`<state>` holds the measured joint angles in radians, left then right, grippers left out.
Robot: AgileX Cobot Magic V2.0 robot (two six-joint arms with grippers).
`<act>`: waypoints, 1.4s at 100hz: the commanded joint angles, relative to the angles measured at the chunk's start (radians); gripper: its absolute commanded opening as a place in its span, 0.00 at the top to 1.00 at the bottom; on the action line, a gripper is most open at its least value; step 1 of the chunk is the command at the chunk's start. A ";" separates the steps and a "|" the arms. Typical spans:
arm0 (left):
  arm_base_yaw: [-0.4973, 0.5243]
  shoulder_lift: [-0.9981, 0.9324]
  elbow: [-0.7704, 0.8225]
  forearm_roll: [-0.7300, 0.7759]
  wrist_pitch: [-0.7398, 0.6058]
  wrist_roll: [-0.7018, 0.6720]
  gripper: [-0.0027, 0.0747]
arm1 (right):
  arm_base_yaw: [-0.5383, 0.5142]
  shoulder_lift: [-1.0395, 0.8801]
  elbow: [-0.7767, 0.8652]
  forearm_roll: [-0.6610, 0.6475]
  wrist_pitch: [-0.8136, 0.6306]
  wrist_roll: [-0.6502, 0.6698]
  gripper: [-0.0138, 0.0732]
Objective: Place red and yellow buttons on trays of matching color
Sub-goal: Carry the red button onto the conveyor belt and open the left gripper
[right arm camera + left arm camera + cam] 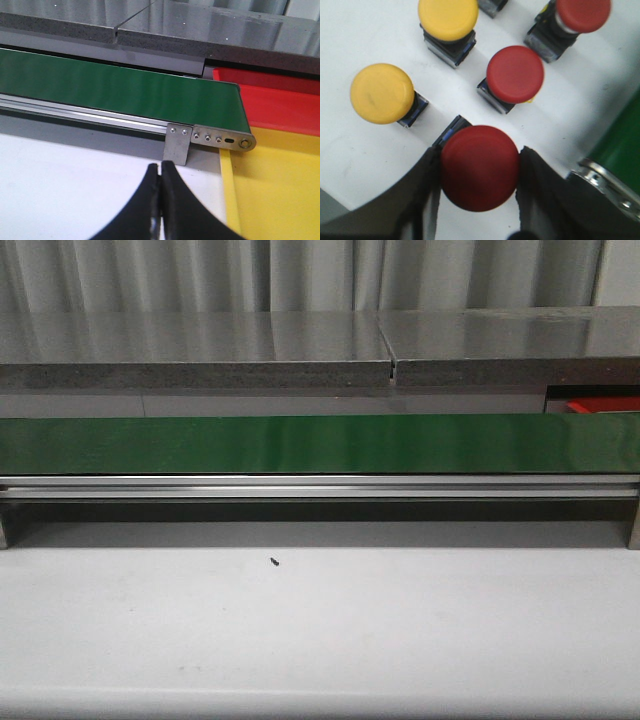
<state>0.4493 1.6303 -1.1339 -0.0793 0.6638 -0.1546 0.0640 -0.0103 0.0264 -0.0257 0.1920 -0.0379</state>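
In the left wrist view my left gripper (pixel 480 152) is shut on the cap of a red button (pixel 479 167), a finger pressing each side, over the white table. Beyond it stand two more red buttons (pixel 515 74) (pixel 583 13) and two yellow buttons (pixel 382 93) (pixel 448 17), all upright on dark bases. In the right wrist view my right gripper (pixel 161 166) is shut and holds nothing, above the white table near the yellow tray (pixel 280 190). The red tray (pixel 280 105) lies behind the yellow one. Neither gripper shows in the front view.
A green conveyor belt (pixel 320 444) on a metal frame crosses the table, with grey countertops (pixel 200 345) behind. Its end roller bracket (pixel 225 140) sits beside the trays. A corner of the red tray (pixel 605 403) peeks out at the far right.
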 commanded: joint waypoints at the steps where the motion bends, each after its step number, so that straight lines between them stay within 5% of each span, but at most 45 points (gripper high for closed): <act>1: 0.001 -0.105 -0.056 -0.073 0.002 0.064 0.99 | -0.001 -0.014 0.000 -0.008 -0.080 -0.002 0.98; 17: -0.037 -0.128 -0.149 -0.193 0.071 0.155 0.99 | -0.001 -0.014 0.000 -0.008 -0.080 -0.002 0.98; 60: -0.257 0.013 -0.285 -0.224 0.087 0.160 0.99 | -0.001 -0.014 0.000 -0.008 -0.080 -0.002 0.98; 101: -0.311 0.141 -0.345 -0.274 0.099 0.162 0.96 | -0.001 -0.014 0.000 -0.008 -0.080 -0.002 0.98; 111: -0.311 0.141 -0.349 -0.274 0.111 0.164 0.82 | -0.001 -0.014 0.000 -0.008 -0.080 -0.002 0.98; 130: -0.311 0.137 -0.373 -0.276 0.126 0.166 0.24 | -0.001 -0.014 0.000 -0.008 -0.080 -0.002 0.98; 140: -0.311 0.137 -0.401 -0.278 0.157 0.166 0.08 | -0.001 -0.014 0.000 -0.008 -0.080 -0.002 0.98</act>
<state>0.1459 1.8177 -1.4821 -0.3352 0.8252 0.0114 0.0640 -0.0103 0.0264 -0.0257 0.1920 -0.0379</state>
